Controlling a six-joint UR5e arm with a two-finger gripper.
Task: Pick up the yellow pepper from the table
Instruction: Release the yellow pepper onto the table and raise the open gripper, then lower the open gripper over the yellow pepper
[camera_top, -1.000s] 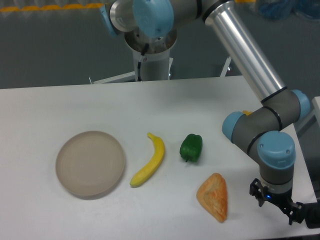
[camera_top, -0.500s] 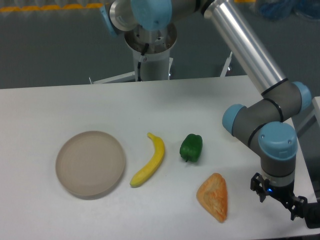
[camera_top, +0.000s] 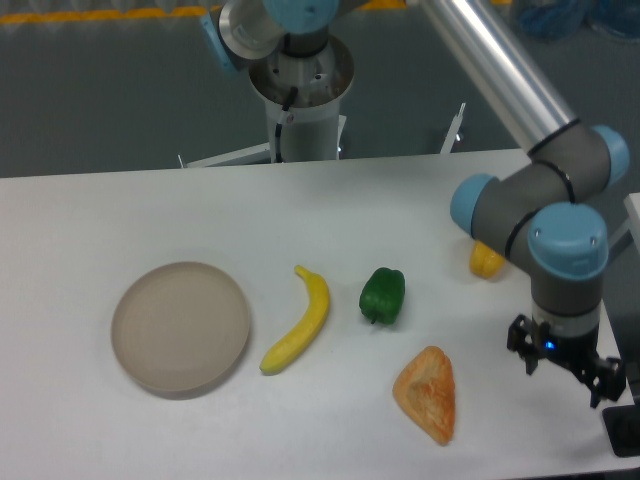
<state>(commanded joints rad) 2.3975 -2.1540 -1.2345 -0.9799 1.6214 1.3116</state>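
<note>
Approach step in progress, pepper not yet grasped. Pincer (camera_top: 565, 362) is hanging over the worktop (camera_top: 150, 210) at near right, open. Yellow pepper (camera_top: 485, 260) is lying farther back, partly hidden behind arm elbow. Next: reposition pincer above pepper, then descend.

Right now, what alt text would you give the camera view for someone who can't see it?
A robot arm's gripper hangs at the right edge of a white table, holding nothing, while the yellow pepper sits partly hidden behind the arm. Laid out to the left: a pastry, green pepper, banana and beige plate.
</note>
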